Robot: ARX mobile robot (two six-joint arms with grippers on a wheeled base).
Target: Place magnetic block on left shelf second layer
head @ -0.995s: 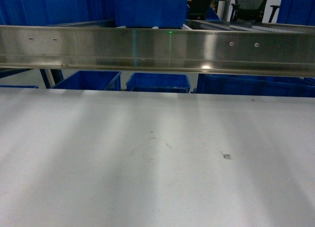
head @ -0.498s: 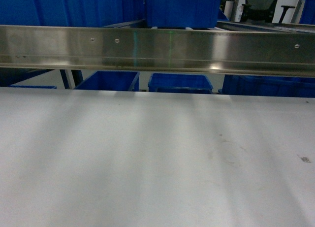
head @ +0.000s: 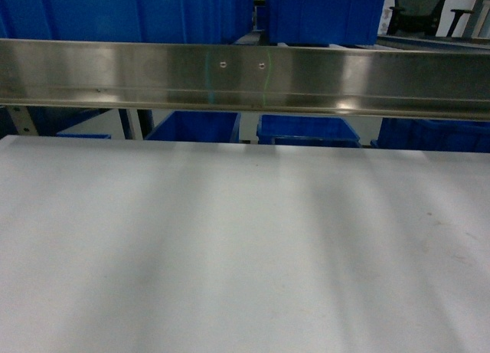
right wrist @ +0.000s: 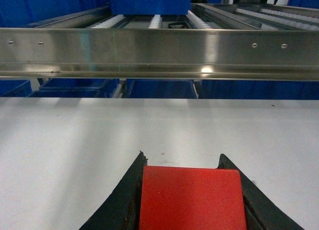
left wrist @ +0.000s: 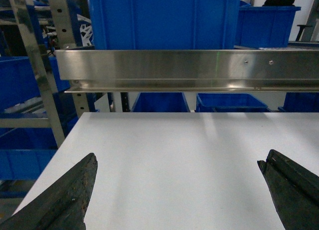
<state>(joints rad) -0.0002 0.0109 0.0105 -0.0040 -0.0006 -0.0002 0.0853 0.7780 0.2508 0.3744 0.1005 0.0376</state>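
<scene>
Two claws show only in their own wrist views; the head view holds neither. On the left, the left claw [left wrist: 177, 195] hangs above the white table [left wrist: 174, 160] with its two black fingers [left wrist: 65, 200] spread wide apart and nothing between them. At the far left of that view stands an upright steel post [left wrist: 37, 75] of a rack, with blue bins [left wrist: 20, 80] behind it. A long steel rail [left wrist: 189, 69] runs across just past the table's far edge, and a large deep blue bin [left wrist: 159, 20] stands on the level behind it; whether that is the shelf's second layer cannot be told. Smaller blue bins [left wrist: 229, 101] sit lower down, beyond the table.

In the head view the same steel rail [head: 245, 77] crosses the picture above the table [head: 245, 246], with blue bins [head: 306, 129] under it.

On the right, the right claw [right wrist: 192, 197] is closed around the red block [right wrist: 192, 197], one black finger [right wrist: 122, 200] touching each side of it, held over the table [right wrist: 75, 140]. Ahead, behind the rail [right wrist: 159, 53], white roller rails [right wrist: 154, 21] run back toward a blue bin [right wrist: 149, 1].
</scene>
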